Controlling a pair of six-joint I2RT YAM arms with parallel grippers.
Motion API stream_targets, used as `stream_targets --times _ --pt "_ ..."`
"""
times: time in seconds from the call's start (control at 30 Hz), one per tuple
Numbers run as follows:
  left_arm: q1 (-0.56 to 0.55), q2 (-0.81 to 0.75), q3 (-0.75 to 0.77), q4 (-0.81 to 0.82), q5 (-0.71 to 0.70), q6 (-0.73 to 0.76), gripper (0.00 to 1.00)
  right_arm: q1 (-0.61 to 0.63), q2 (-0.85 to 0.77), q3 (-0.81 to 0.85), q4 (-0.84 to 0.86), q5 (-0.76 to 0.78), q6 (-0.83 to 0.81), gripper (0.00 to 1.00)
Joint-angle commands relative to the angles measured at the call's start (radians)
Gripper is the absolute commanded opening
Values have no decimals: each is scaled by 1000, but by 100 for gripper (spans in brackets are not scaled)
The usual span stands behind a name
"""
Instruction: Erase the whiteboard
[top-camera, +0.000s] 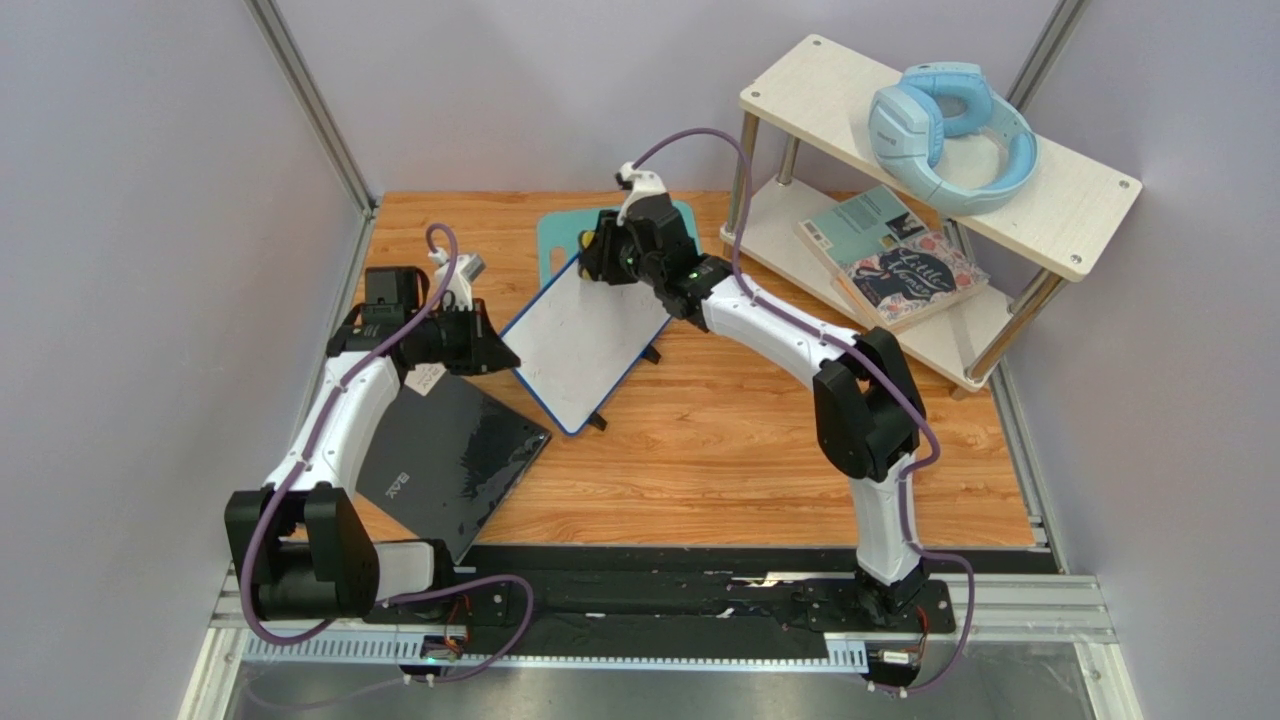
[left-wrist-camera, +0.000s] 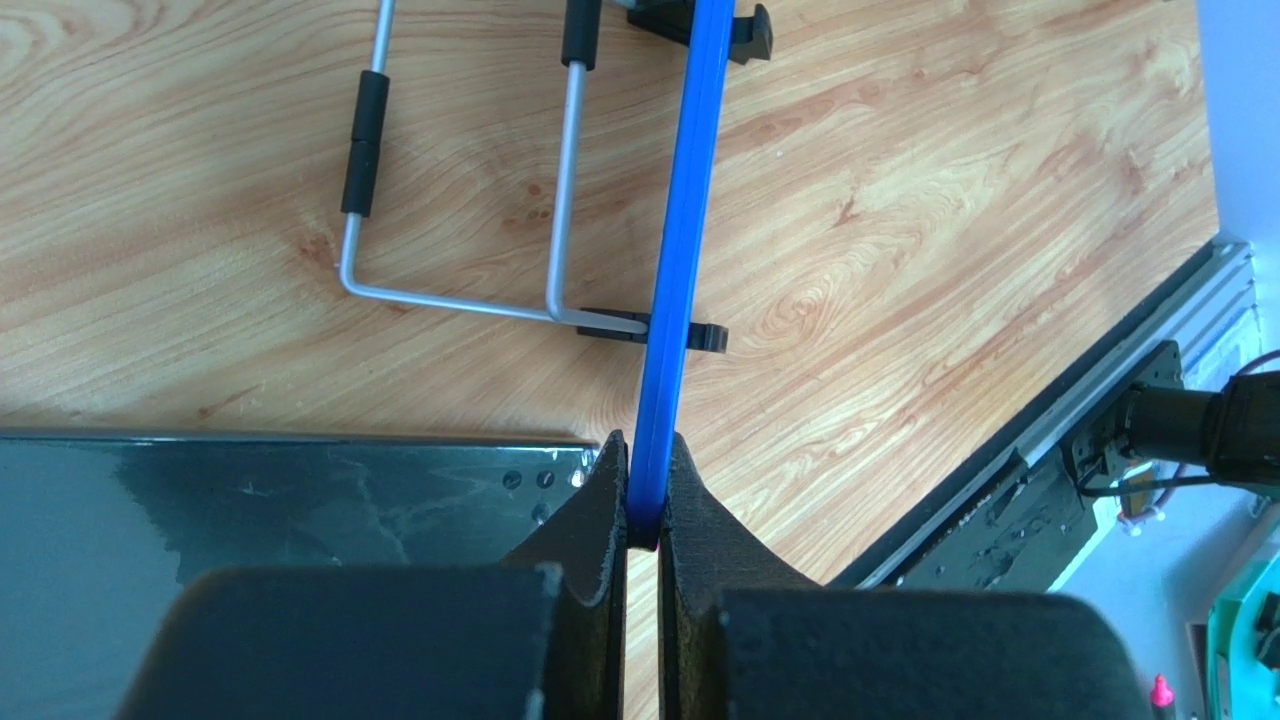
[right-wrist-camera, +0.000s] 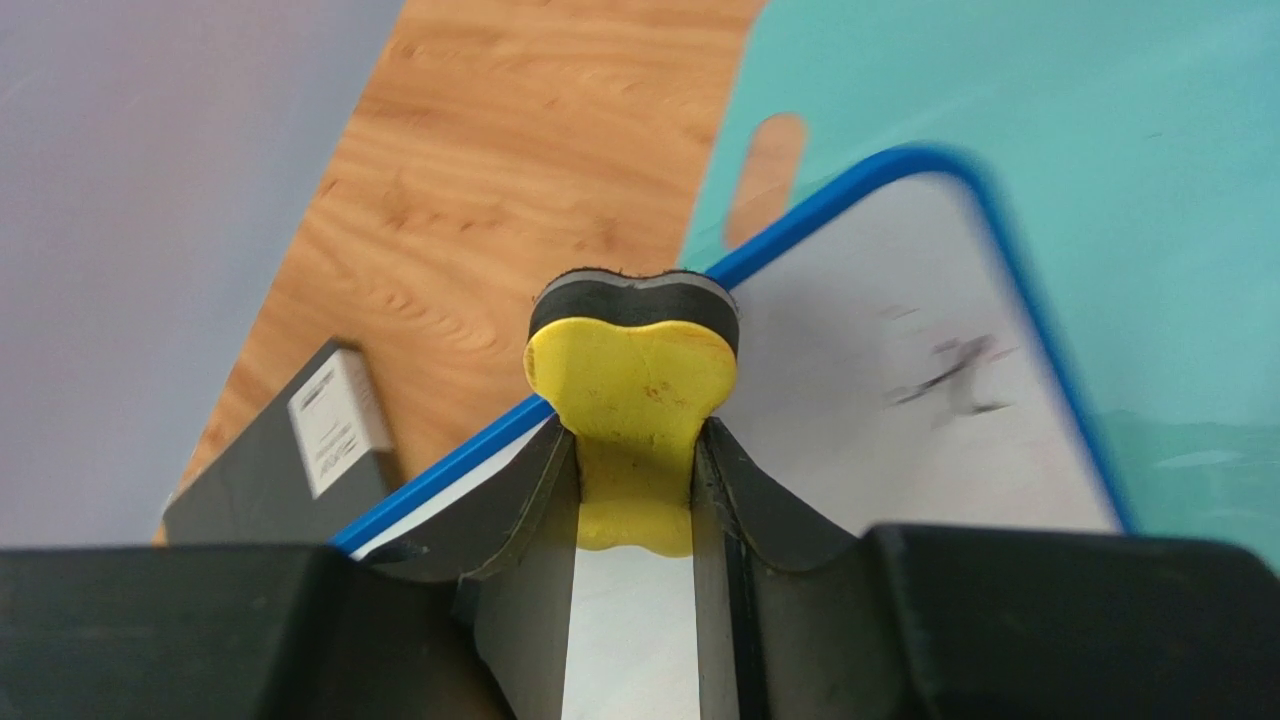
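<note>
Firmly, the left gripper (left-wrist-camera: 646, 488) is clenching the left edge of the whiteboard (top-camera: 579, 348). The right gripper (right-wrist-camera: 637, 450) is grasping a yellow eraser (right-wrist-camera: 631, 375) at the board's far end, near a dark smudge (right-wrist-camera: 947, 371).

The left arm (top-camera: 334, 423) and right arm (top-camera: 774, 333) are showing white shells between bulky black joints, a purple cable (top-camera: 699, 135) is looping along each, and matte black, wedge-shaped fingers (left-wrist-camera: 601, 510) are tapering from blocky black gripper bodies in the wrist views.
</note>
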Motion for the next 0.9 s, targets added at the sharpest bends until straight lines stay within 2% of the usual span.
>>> stream_targets --times 0.0,0.27,0.4,0.63,0.77,0.87 --pt "-23 -6 -3 -1 -32 88 0 -117 60 65 43 25 32 0" --pt "-23 6 4 -1 -31 91 0 -149 190 188 -22 -84 40 0" --pt "-25 8 4 -1 -31 91 0 -137 180 139 -24 -103 54 0" --pt "-23 8 4 -2 -26 90 0 -95 80 -85 45 -92 65 0" --pt "-23 8 3 -2 -26 88 0 -83 63 -137 56 -87 65 0" --pt "-25 6 3 -2 -26 90 0 -82 68 -116 56 -86 66 0"
